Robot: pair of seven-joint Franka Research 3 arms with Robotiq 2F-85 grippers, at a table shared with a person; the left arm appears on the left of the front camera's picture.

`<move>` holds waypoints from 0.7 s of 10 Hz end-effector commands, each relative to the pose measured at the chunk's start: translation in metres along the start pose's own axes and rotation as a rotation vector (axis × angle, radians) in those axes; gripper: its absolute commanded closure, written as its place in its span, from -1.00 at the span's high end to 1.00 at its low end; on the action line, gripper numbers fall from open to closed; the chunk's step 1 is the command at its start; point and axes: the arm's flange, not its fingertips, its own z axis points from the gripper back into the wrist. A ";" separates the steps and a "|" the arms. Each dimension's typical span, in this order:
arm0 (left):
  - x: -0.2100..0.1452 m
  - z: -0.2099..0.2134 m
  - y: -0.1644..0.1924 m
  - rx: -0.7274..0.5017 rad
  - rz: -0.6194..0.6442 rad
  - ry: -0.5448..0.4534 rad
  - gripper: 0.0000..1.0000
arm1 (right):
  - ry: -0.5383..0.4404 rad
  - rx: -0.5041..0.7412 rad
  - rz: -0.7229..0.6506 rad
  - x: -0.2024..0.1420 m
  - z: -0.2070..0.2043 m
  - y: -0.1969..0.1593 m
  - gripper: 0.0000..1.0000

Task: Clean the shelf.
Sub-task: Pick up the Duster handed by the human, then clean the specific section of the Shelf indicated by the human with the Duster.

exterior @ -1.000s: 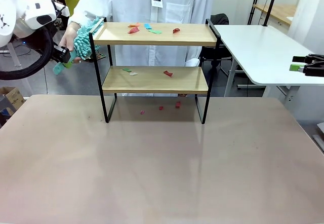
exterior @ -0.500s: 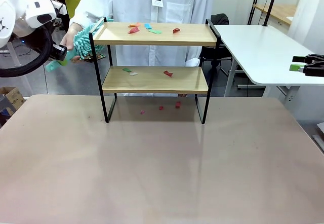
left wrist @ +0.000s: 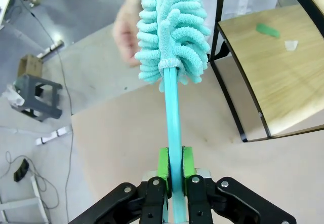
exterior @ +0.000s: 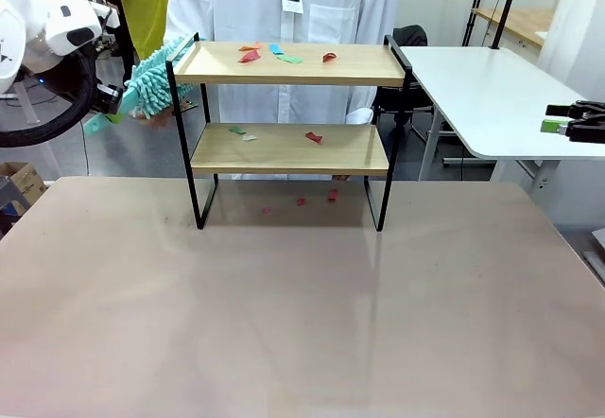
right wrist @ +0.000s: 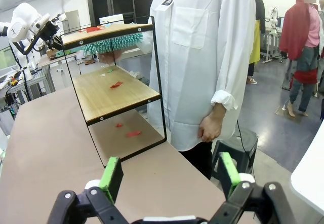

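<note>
The shelf (exterior: 288, 148) stands at the table's far side, with coloured paper scraps (exterior: 250, 56) on its top board, more on the lower board and on the table beneath. My left gripper (exterior: 112, 104) is shut on the thin handle of a teal fluffy duster (exterior: 151, 81), whose head sits by the shelf's upper left corner. In the left wrist view the green pads (left wrist: 163, 164) clamp the duster handle (left wrist: 172, 112), and a person's blurred hand (left wrist: 126, 31) is behind the duster head (left wrist: 169, 26). My right gripper (right wrist: 169, 176) is open and holds nothing. It hangs at the far right (exterior: 560, 121).
A person in a white coat (exterior: 293, 21) stands right behind the shelf. A white side table (exterior: 492, 96) lies at the right, beneath my right gripper. The brown table (exterior: 302, 314) stretches wide in front of the shelf. The right wrist view shows the shelf (right wrist: 116, 89) side-on.
My left gripper has closed fully on the duster handle. The duster head has stayed at about the same height, and the person's hand has dropped behind it.
</note>
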 end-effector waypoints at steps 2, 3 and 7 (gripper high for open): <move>0.003 0.003 0.003 0.003 -0.013 -0.002 -1.00 | 0.001 0.000 0.006 0.003 -0.002 0.001 1.00; 0.003 0.003 0.003 0.003 -0.013 -0.002 -1.00 | 0.001 0.000 0.006 0.003 -0.002 0.001 1.00; 0.000 -0.001 -0.001 -0.002 -0.002 0.001 -0.74 | 0.001 0.000 0.006 0.003 -0.002 0.001 1.00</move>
